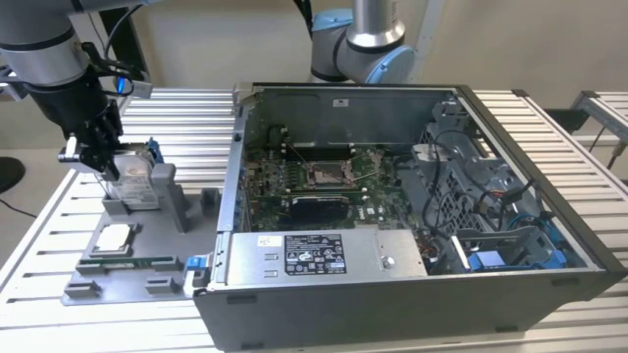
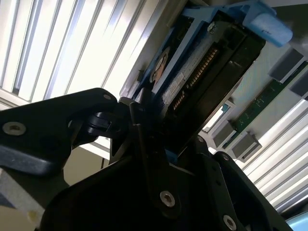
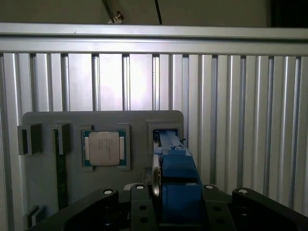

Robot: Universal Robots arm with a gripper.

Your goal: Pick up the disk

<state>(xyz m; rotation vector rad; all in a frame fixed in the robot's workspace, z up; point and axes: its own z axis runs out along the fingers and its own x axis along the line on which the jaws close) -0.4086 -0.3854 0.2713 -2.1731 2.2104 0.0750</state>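
The disk (image 1: 134, 169) is a silver hard drive in a blue carrier frame. It stands on edge in an upright slot of the grey fixture plate (image 1: 147, 246) at the exterior view's left. My gripper (image 1: 104, 163) comes down on its upper end from above and is shut on it. In the first wrist view the blue carrier of the disk (image 3: 179, 175) runs from the fixture slot up between the black fingers (image 3: 140, 197). In the second wrist view the disk (image 2: 211, 57) shows its dark underside and connector, clamped in my gripper (image 2: 159, 139). I cannot tell whether it is lifted off the slot.
A small square silver chip (image 1: 113, 239) lies in a pocket of the fixture, with a green memory stick (image 1: 128, 259) beside it. The open computer case (image 1: 393, 220) stands close on the exterior view's right. A second robot arm (image 1: 363, 44) rises behind it. Everything rests on a slatted metal table (image 1: 40, 220).
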